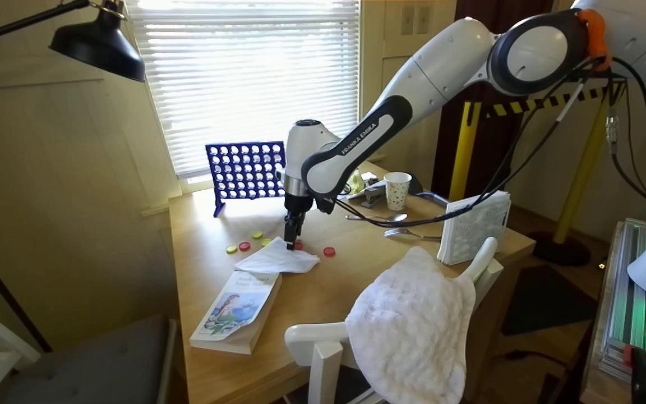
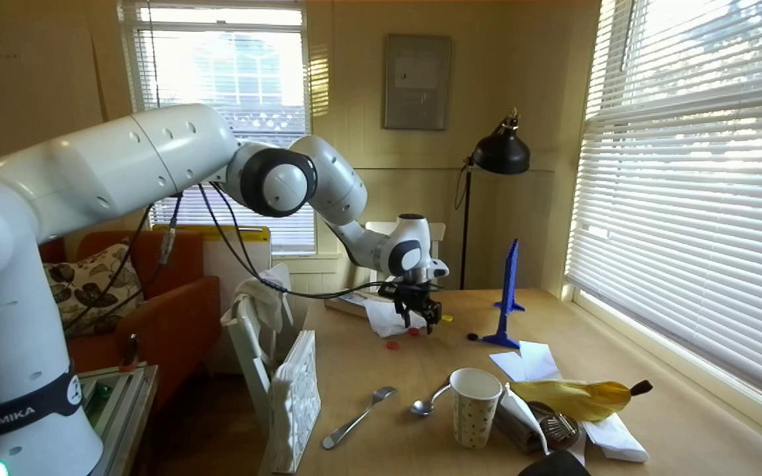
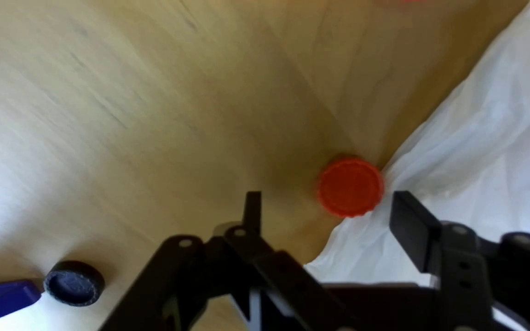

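The wooden desk spreads beneath the claw. Taking the claw as the centre of a clock in an exterior view, 12 at the top, a white chair draped with a fluffy white cloth stands toward 4 o'clock. A blue Connect Four grid stands upright at 11. A paperback with what looks like a mermaid on its cover lies at 7, just beyond a rumpled white napkin that reaches under the claw. A dotted paper cup stands upright at 2; a fork lies at 3.

The claw's fingers stand well apart, with nothing gripped. In the wrist view one finger shows against the napkin and its partner against the desk; whether either touches, I cannot tell. A scalloped red disc lies flat, showing between the fingertips, the napkin's edge meeting it on its 4 o'clock side. A black round piece sits between 8 and 9 o'clock from it, just beside the grid's blue foot. In an exterior view a second red disc lies at 3 from the claw, and yellow discs at 9.
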Tool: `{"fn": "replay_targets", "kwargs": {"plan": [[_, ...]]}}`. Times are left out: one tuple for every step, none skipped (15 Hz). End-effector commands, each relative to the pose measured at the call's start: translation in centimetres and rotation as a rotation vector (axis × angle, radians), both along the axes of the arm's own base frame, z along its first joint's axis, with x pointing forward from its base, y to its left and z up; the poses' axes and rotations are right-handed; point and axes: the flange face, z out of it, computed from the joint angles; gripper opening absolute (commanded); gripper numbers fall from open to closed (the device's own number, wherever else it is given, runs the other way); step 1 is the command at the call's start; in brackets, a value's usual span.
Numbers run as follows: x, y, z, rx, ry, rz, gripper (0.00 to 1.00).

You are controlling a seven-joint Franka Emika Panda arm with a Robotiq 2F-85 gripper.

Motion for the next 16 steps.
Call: {"fn": "replay_targets", "kwargs": {"plan": [[0.2, 0.3, -0.4, 0.008, 0.051, -0.007, 0.45], [0.1, 0.3, -0.4, 0.006, 0.059, -0.008, 0.43], [0.1, 0.3, -0.5, 0.005, 0.067, -0.009, 0.40], [0.1, 0.3, -0.4, 0.005, 0.071, -0.010, 0.33], [0.1, 0.3, -0.4, 0.006, 0.072, -0.011, 0.19], [0.1, 0.3, -0.4, 0.004, 0.076, -0.012, 0.10], [0.1, 0.3, -0.4, 0.002, 0.081, -0.013, 0.10], [0.1, 0.3, -0.3, -0.001, 0.083, -0.013, 0.10], [0.1, 0.3, -0.3, -0.003, 0.086, -0.014, 0.10], [0.0, 0.4, 0.0, 0.000, 0.086, -0.007, 0.10], [-0.3, 0.5, 0.7, -0.003, 0.074, 0.003, 0.10], [-0.5, 0.7, 1.3, 0.000, 0.055, 0.011, 0.10], [-0.7, 0.9, 2.2, 0.014, 0.019, 0.035, 0.10], [-0.8, 1.1, 2.9, 0.026, -0.005, 0.046, 0.10], [-0.9, 1.2, 3.4, 0.035, -0.030, 0.047, 0.10], [-1.2, 1.1, 4.1, 0.038, -0.049, 0.038, 0.10]]}}
